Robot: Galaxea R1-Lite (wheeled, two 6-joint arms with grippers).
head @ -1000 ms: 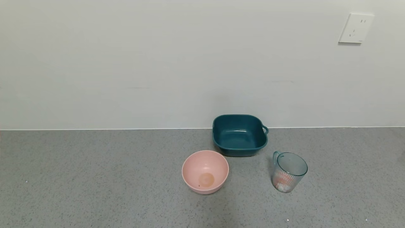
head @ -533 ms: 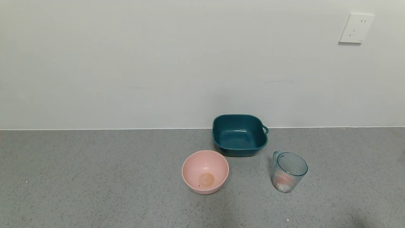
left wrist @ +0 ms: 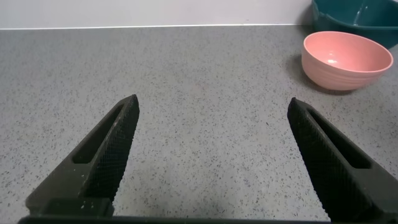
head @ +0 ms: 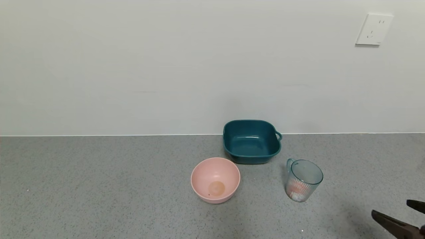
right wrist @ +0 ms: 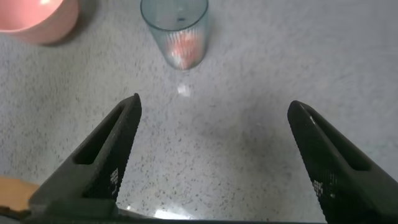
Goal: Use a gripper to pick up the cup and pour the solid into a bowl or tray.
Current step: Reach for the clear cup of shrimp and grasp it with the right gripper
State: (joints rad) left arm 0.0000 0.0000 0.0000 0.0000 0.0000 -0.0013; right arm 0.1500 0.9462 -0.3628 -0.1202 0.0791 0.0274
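Observation:
The translucent blue-teal ribbed cup (head: 302, 180) stands upright on the grey counter, with white and pinkish-orange pieces (head: 296, 192) at its bottom; it also shows in the right wrist view (right wrist: 175, 30). The dark teal basin (head: 251, 141) sits behind it by the wall, and its edge shows in the left wrist view (left wrist: 356, 14). My right gripper (head: 395, 210) is open and empty at the counter's near right corner, well short of the cup; its jaws stand wide apart in the right wrist view (right wrist: 213, 107). My left gripper (left wrist: 213, 104) is open and empty over bare counter, out of the head view.
A round pink bowl (head: 215, 179) sits in front of the basin, left of the cup, and shows in the left wrist view (left wrist: 346, 60). A wall socket (head: 373, 29) is high on the right. A small white speck (right wrist: 183, 91) lies on the counter near the cup.
My right gripper's fingertips have come into the head view at the lower right corner. The cup, basin and pink bowl have not moved.

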